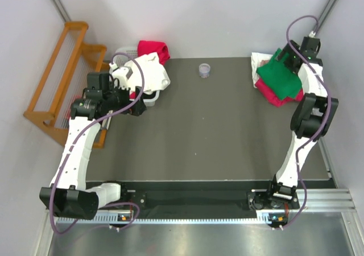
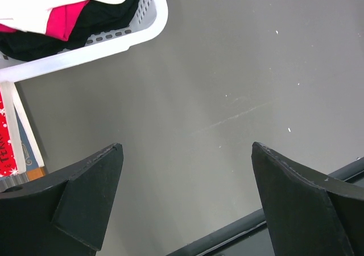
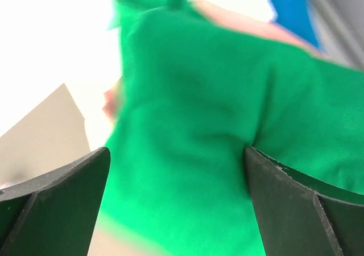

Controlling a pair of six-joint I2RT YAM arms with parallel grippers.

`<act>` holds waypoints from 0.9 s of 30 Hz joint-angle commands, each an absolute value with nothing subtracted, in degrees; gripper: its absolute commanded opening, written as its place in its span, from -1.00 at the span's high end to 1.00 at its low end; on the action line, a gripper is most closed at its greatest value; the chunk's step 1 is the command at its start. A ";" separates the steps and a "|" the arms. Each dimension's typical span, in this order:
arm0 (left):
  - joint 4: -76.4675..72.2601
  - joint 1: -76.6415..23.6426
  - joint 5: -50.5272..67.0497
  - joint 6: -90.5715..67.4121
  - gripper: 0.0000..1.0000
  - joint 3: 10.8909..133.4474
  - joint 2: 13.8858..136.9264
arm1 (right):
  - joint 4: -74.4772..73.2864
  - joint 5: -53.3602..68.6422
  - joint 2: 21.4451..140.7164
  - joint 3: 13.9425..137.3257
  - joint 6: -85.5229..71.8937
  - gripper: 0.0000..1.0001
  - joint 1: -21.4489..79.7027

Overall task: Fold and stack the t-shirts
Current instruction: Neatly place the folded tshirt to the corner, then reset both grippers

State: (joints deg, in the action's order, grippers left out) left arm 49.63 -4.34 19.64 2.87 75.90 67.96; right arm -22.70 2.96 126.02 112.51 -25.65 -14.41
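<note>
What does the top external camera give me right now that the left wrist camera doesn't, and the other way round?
Top external only: the stack at the far right of the table, with a green t-shirt on a magenta-red t-shirt, a small cup at the far edge, and the wooden rack on the left. Left wrist only: the left gripper open over bare table. Both: the white basket holding white fabric, black fabric and magenta-red fabric.

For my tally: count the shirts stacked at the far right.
3: bright green cotton tee on top, magenta-red tee beneath, white tee showing at the left edge; others may be hidden.
</note>
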 commanded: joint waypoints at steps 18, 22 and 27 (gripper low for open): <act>44.13 -3.87 4.66 2.37 -0.97 74.99 64.96 | -21.54 5.71 68.68 72.88 -19.07 -0.99 21.44; 39.47 -3.78 4.31 2.37 -0.97 69.44 64.95 | -21.71 5.89 63.29 64.53 -19.77 -0.99 22.23; 37.62 -3.78 6.32 0.97 -0.97 66.98 69.68 | -22.68 3.08 59.34 59.33 -19.60 -0.99 22.50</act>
